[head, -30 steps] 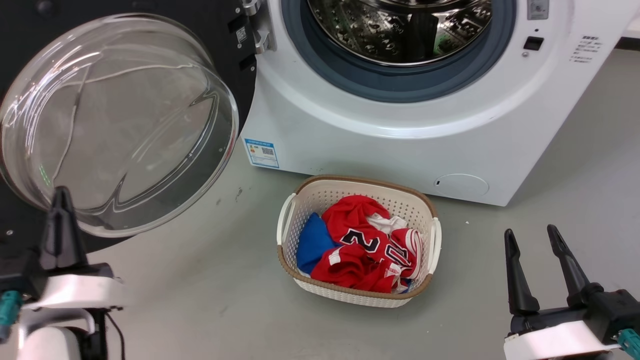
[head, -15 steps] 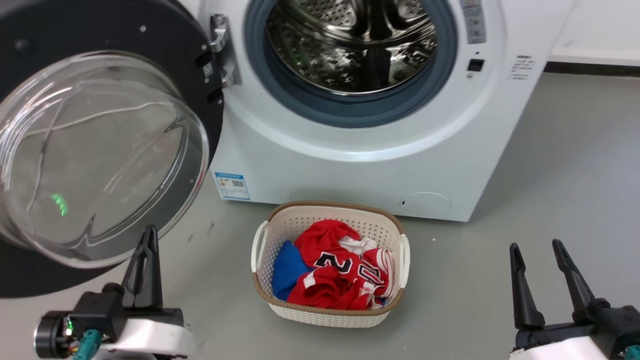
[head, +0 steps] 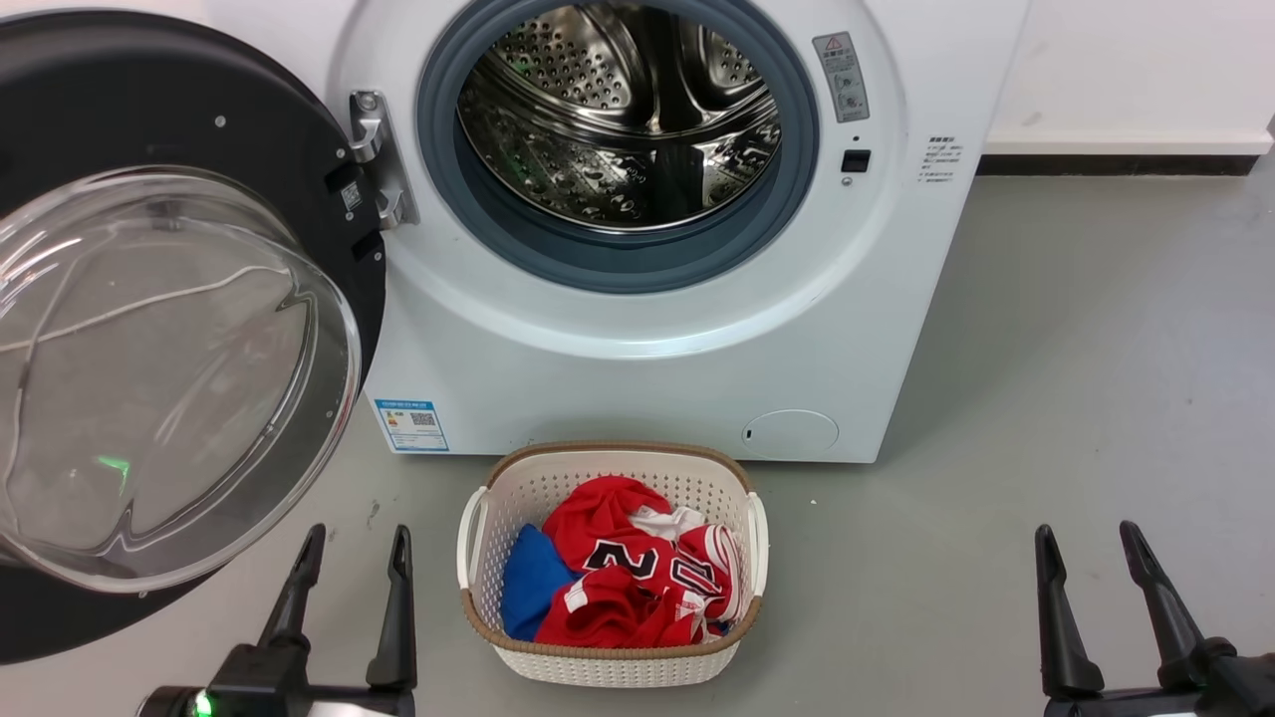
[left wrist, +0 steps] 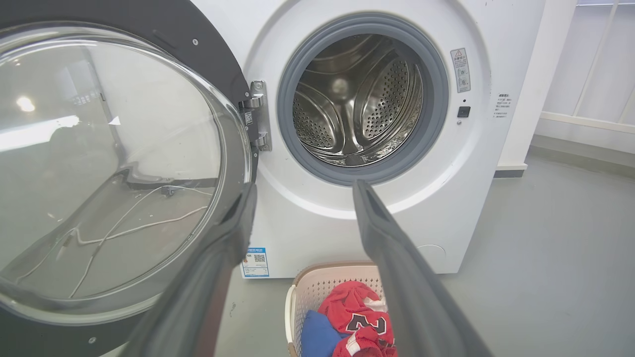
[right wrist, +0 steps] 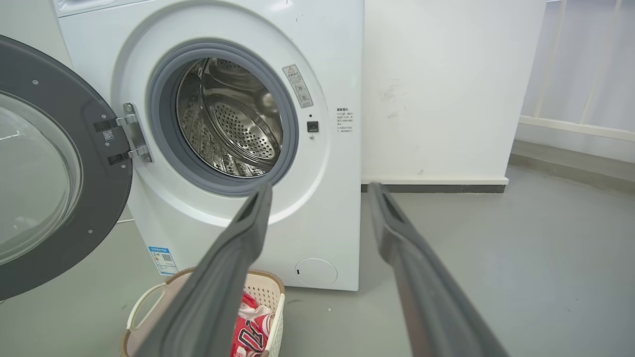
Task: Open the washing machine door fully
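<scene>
The washing machine door (head: 149, 129), a black disc with a clear domed glass bowl (head: 159, 378), stands swung wide to the left on its metal hinge (head: 377, 159). It also fills the left of the left wrist view as the door (left wrist: 198, 54) and shows at the left edge as the door (right wrist: 69, 163). The steel drum (head: 618, 110) lies open to view. My left gripper (head: 356, 543) is open low on the floor side, just right of the glass bowl and apart from it. My right gripper (head: 1088, 538) is open at the lower right, holding nothing.
A white basket (head: 478, 518) with red and blue clothes sits on the grey floor in front of the machine (head: 647, 349). A small round service flap (head: 790, 434) is low on the machine front. A white wall with dark skirting (head: 1116, 164) runs behind at the right.
The head camera has tilted up and shifted, so the whole drum opening now shows. My left gripper has come away from the door's lower edge, moved right and opened. The right gripper sits lower in view.
</scene>
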